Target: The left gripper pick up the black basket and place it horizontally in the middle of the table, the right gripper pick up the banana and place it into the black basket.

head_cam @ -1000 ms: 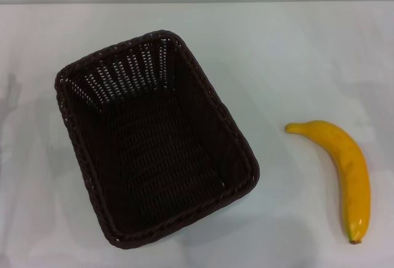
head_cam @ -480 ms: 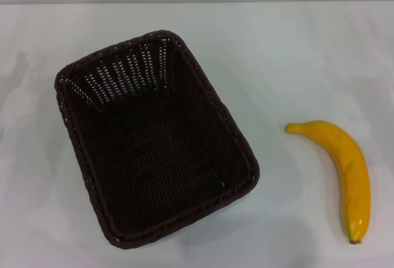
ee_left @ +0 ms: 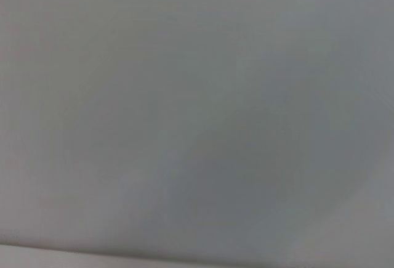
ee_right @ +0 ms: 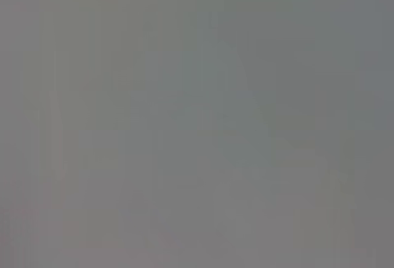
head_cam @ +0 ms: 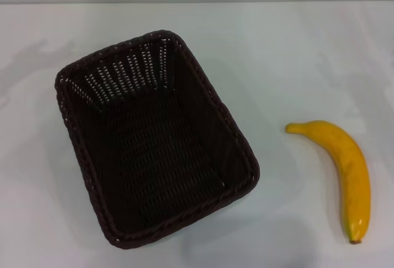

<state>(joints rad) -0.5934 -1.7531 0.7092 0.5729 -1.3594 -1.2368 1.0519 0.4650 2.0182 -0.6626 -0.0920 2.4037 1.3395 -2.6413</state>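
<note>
Wicker basket (head_cam: 157,138) sits skewed, left of centre on white table (head_cam: 295,52); banana (head_cam: 341,169) well apart, right. We see neither gripper, state unknown. Risk: rim grasp slips, basket lands crooked.

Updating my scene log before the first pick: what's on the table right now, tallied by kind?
Baskets: 1, the black basket, empty, left of centre.
Bananas: 1, the banana, lying on the table to the basket's right, apart from it.
Total: 2 things.
</note>
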